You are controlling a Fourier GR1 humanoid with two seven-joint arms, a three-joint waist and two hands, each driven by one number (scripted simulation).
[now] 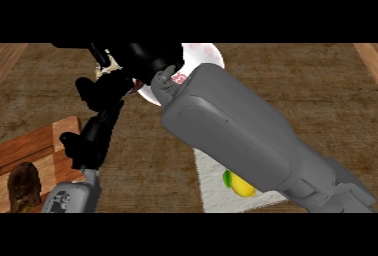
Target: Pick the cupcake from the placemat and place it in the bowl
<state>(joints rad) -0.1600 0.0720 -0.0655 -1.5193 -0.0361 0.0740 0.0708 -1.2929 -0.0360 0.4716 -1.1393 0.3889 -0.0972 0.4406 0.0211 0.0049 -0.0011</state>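
My right forearm crosses the middle of the head view. Its black right hand sits curled at the top, over the left side of a white bowl with pink marks. A small cream and tan piece of the cupcake peeks out at the hand's left edge, and the rest is hidden by the fingers. The arm covers most of the bowl. The white placemat lies at the lower middle, partly under the forearm. My left hand stands open at the left, fingers up, resting.
A yellow and green fruit lies on the placemat by the right forearm. A wooden cutting board lies at the lower left with a brown object on it. Brown counter shows on the right.
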